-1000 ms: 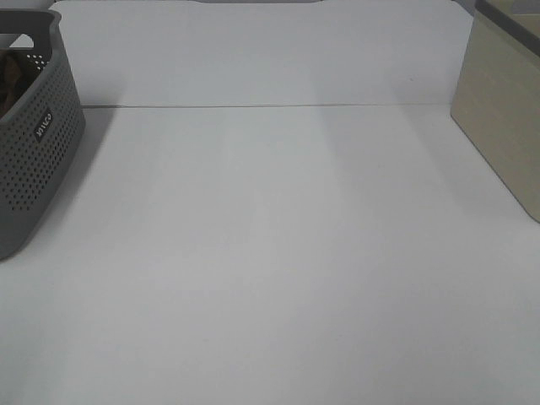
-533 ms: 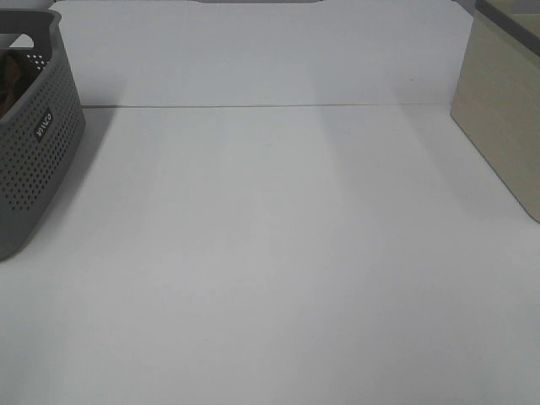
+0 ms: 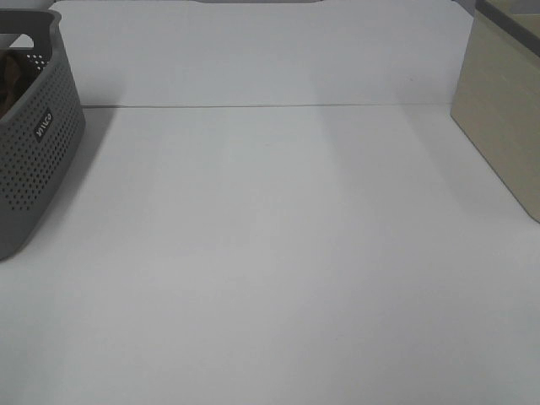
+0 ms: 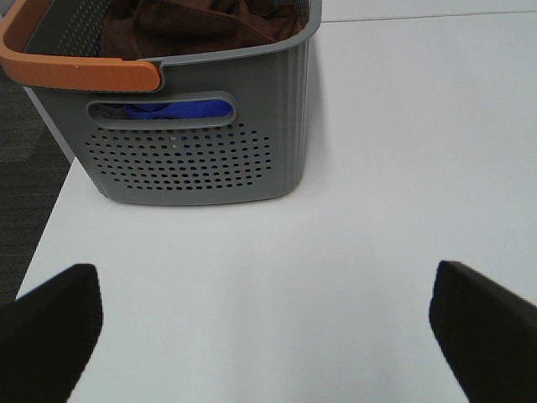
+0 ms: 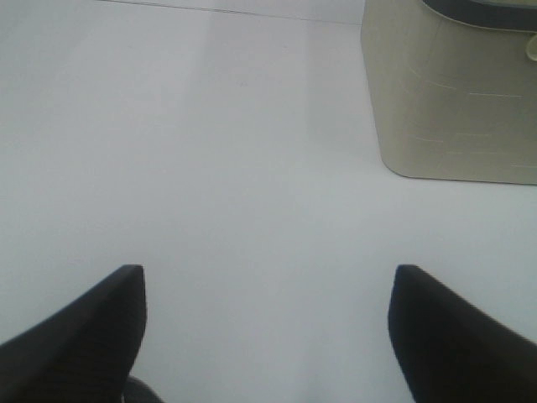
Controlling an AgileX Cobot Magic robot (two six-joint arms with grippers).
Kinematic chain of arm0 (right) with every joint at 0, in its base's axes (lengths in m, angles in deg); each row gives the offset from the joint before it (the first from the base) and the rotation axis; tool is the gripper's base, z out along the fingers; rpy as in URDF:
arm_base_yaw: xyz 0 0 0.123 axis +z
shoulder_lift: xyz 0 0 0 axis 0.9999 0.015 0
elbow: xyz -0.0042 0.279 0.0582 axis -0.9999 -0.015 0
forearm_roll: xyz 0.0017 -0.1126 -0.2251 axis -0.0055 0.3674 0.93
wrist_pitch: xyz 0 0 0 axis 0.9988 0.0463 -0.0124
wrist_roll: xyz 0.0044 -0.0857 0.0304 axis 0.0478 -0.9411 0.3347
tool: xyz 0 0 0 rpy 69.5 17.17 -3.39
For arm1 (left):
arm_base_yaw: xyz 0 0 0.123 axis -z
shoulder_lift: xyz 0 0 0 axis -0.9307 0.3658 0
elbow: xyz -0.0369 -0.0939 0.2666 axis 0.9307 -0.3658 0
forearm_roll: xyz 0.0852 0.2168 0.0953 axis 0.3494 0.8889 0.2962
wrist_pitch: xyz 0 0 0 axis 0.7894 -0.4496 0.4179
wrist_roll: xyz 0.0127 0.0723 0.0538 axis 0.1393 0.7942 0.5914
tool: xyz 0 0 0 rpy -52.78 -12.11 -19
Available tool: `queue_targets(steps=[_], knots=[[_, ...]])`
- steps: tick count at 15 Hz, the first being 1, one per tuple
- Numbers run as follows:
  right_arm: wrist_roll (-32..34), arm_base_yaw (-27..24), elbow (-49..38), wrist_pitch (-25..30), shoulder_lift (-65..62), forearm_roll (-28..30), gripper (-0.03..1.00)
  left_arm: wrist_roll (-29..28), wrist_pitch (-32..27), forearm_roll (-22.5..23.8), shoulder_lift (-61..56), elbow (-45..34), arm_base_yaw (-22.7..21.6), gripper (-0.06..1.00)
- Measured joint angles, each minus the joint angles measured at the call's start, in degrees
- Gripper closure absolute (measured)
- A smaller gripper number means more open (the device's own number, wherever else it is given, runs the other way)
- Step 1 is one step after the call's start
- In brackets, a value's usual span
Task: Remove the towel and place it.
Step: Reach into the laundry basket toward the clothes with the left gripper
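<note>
White surface (image 3: 278, 253) fills nearly the whole overhead view, with neither arm reaching into it. The left tool (image 4: 268, 332) hangs well above that surface with its two dark fingers spread wide apart and nothing between them. Directly ahead of it, a little way off, stands the grey basket (image 4: 197, 159), its perforated end wall and orange handle (image 4: 75, 74) turned toward the tool. The towel (image 4: 201, 21) lies bunched inside the basket as dark brown folds at the rim, and a blue cloth (image 4: 164, 110) shows through the hand slot below it. The right tool (image 5: 268, 332) is likewise parted and empty, hovering over bare surface, with a beige box (image 5: 453, 101) ahead of it and off to one side. By my reading the task has hardly begun: the towel is untouched, and neither tool is close enough to grip it. Reaching into the basket, lifting the cloth clear of the rim and laying it on the open surface all remain to be done.
</note>
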Motion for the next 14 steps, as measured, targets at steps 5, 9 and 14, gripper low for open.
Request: queue_targets(steps=[5, 9, 14], knots=[[0.0, 0.0, 0.0, 0.0, 0.0, 0.0, 0.20, 0.0, 0.0, -0.1, 0.0, 0.0, 0.0, -0.04], [0.0, 0.0, 0.0, 0.0, 0.0, 0.0, 0.20, 0.0, 0.0, -0.3, 0.0, 0.0, 0.0, -0.04], [0.0, 0.0, 0.0, 0.0, 0.0, 0.0, 0.20, 0.3, 0.0, -0.6, 0.0, 0.0, 0.0, -0.04]])
